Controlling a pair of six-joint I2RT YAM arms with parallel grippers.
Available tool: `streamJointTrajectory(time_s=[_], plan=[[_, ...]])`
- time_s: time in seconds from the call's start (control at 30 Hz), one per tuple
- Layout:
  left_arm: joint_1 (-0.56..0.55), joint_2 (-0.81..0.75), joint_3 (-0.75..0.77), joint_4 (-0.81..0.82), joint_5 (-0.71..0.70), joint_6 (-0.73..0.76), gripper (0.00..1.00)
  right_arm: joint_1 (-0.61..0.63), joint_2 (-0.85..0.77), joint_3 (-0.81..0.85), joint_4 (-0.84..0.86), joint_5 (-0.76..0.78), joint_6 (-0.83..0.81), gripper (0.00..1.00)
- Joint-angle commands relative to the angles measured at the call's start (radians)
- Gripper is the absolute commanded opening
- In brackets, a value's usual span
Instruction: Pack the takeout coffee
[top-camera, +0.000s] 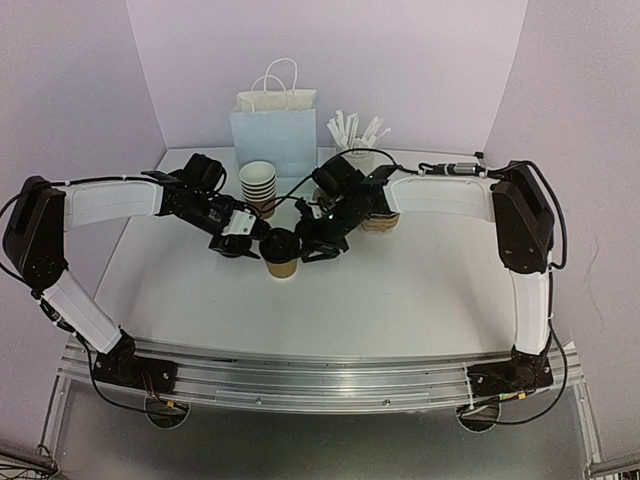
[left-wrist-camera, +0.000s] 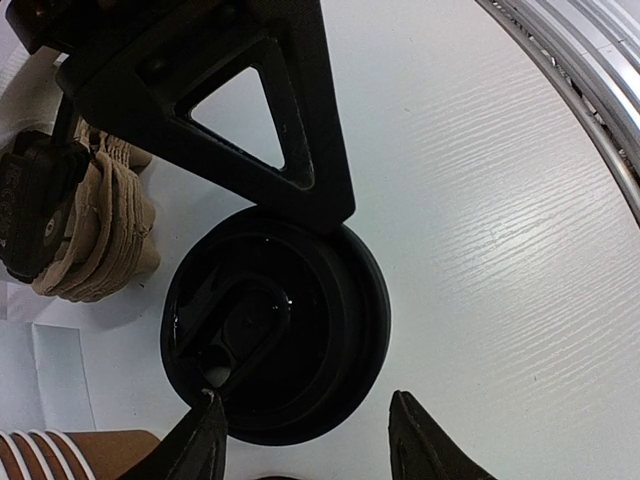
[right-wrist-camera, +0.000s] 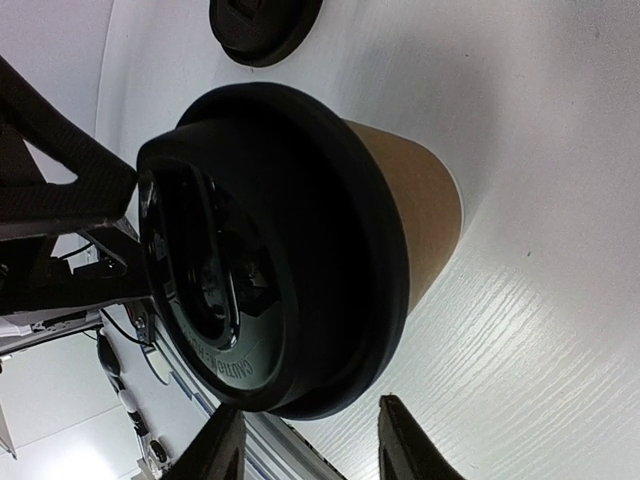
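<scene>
Straddling the black lid (left-wrist-camera: 275, 325) of the brown cup (right-wrist-camera: 415, 200), the left gripper (left-wrist-camera: 305, 400) is being held with jaws released: one fingertip (left-wrist-camera: 208, 415) is touching the lid's rim, while the other is standing just apart from it. The right gripper (right-wrist-camera: 310, 415) is likewise being held unclenched, with the lid's rim lying between its parted fingers; in the left wrist view one of those fingers is being rested against the rim. The lidded cup is standing upright on the white table (top-camera: 400, 290), near its middle, between the two grippers. A second lid (right-wrist-camera: 265, 25) is lying flat near it. A stack of empty cups (top-camera: 258, 185) is standing just to the far left, with a paper bag (top-camera: 272, 135) beyond.
</scene>
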Motion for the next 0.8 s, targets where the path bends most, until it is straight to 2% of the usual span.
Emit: streamJointTrajectory(time_s=[0.0,0.3,0.67,0.77], plan=[[-0.005,0.017,0.016,-0.013,0.015,-0.015,0.54,-0.008,0.002,0.027,0.019,0.002,-0.001,0.37],[-0.005,0.026,0.013,-0.026,0.027,-0.011,0.51,-0.02,0.039,0.039,0.02,0.005,0.018,0.34],[-0.01,0.075,-0.009,-0.054,0.022,0.037,0.48,-0.046,0.078,-0.028,0.031,-0.02,0.086,0.29],[-0.009,0.094,-0.011,-0.08,0.004,0.043,0.45,-0.049,0.084,-0.06,0.031,-0.015,0.112,0.28]])
